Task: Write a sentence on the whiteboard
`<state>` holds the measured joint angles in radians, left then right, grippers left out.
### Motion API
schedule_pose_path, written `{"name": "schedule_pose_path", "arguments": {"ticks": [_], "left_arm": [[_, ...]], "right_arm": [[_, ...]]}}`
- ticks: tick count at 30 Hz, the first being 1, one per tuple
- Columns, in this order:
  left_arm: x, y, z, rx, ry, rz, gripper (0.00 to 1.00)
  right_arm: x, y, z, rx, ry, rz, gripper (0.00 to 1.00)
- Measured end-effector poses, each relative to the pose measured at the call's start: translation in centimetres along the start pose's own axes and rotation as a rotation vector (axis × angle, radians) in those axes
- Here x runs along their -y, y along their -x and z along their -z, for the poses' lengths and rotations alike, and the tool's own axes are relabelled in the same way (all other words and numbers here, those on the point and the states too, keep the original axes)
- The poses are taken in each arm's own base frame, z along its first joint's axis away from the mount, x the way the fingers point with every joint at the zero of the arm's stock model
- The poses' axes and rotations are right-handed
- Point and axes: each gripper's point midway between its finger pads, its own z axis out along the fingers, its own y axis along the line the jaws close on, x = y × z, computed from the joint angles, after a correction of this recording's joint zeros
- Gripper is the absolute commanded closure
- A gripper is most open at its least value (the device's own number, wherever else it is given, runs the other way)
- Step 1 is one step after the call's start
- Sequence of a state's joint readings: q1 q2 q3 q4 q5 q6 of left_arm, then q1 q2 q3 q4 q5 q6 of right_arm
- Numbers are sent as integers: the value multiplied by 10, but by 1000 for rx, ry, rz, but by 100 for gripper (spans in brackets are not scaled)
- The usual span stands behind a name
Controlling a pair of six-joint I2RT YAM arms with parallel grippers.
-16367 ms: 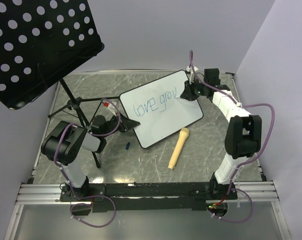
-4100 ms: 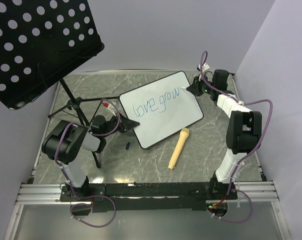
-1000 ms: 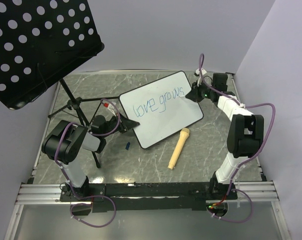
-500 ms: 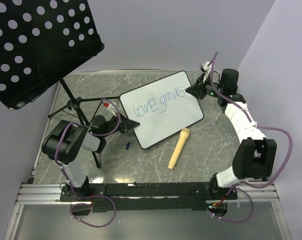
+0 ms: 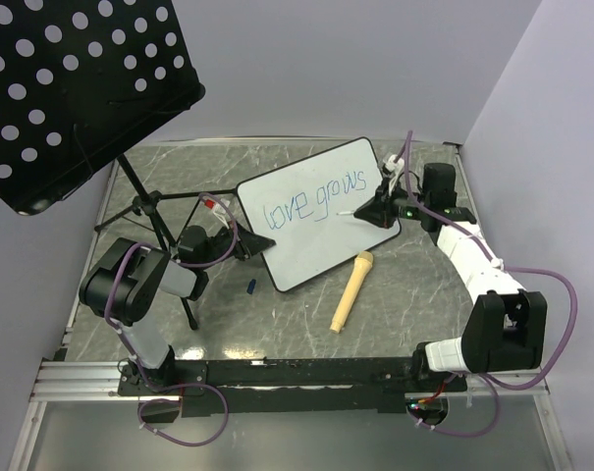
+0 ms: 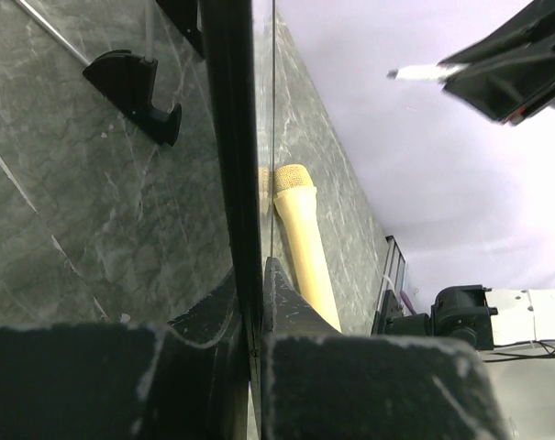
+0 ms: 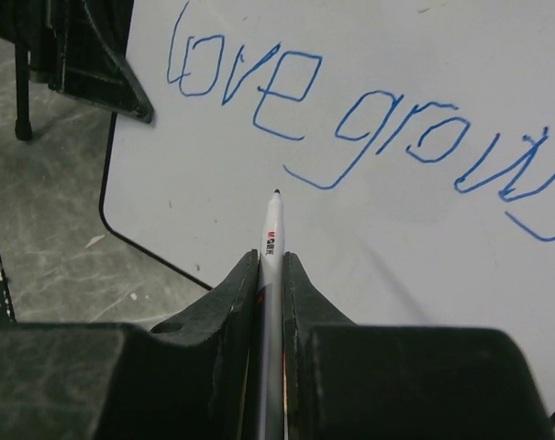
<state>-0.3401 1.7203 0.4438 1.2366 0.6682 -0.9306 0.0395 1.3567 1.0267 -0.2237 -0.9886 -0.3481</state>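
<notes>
1. My right pincer is clamped on the marker. My left pincer grips the left edge of the whiteboard, mid-table.
2. The sentence reads "love grows" on line 1; line 2 is blank.
3. Next, I judge: set the tip down under "love" and start "daily".
</notes>
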Motion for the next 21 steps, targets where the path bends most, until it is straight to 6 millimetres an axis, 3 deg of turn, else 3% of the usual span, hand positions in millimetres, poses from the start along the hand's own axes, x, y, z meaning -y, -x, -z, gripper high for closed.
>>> {"name": "schedule_pose_path", "arguments": {"ticks": [5,21], "left_arm": [[0,0,0,0,0,-1,99],[0,0,0,1,2,9,99]], "right_arm": [[-6,-21,-1,-34,17,-33,100],[-9,-28,-6,-63,23,-9,100]]}}
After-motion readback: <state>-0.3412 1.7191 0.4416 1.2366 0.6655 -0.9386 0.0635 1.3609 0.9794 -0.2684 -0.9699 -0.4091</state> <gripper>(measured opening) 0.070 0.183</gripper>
